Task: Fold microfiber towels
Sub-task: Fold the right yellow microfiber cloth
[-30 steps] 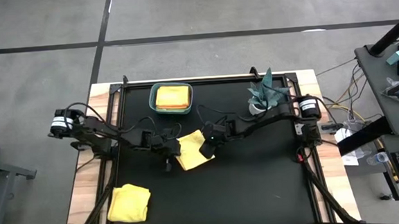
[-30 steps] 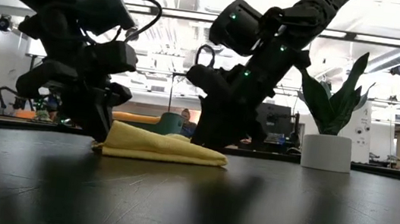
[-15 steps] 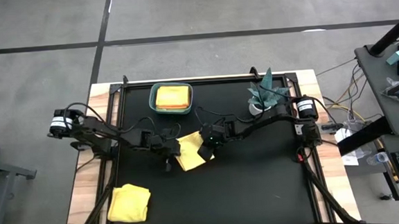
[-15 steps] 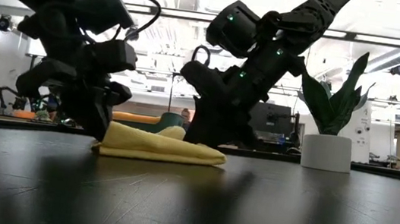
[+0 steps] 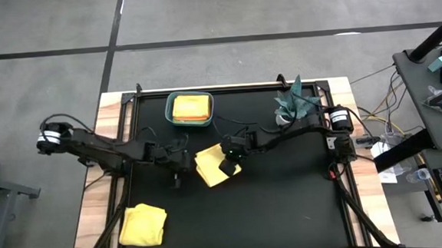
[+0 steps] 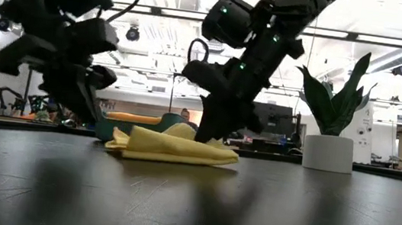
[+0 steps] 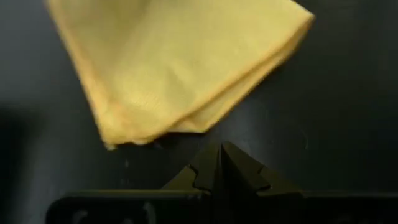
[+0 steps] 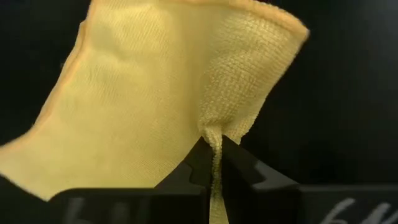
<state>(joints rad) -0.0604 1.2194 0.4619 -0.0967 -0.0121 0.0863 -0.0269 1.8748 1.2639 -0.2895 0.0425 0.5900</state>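
Currently the right gripper stands at the right-hand edge of a folded yellow microfiber towel lying near the middle of the black table mat, and its two dark fingers are pressed together on a pinched ridge of that cloth, as the right wrist view shows, with a thin strip of fabric running down between the fingertips. In the low view this towel rests flat on the mat with its upper layer humped slightly under the right gripper. The left gripper sits just beside the towel's left edge, apart from it; the left wrist view shows its fingers closed tip to tip with nothing between them, the towel's folded corner lying close ahead on the mat. A second yellow microfiber towel, folded into a rough square, lies at the near left corner of the table. A teal plastic bin at the far side of the mat holds a folded yellow cloth on top of an orange one. A small potted green plant in a white pot stands at the far right corner, well apart from both grippers.
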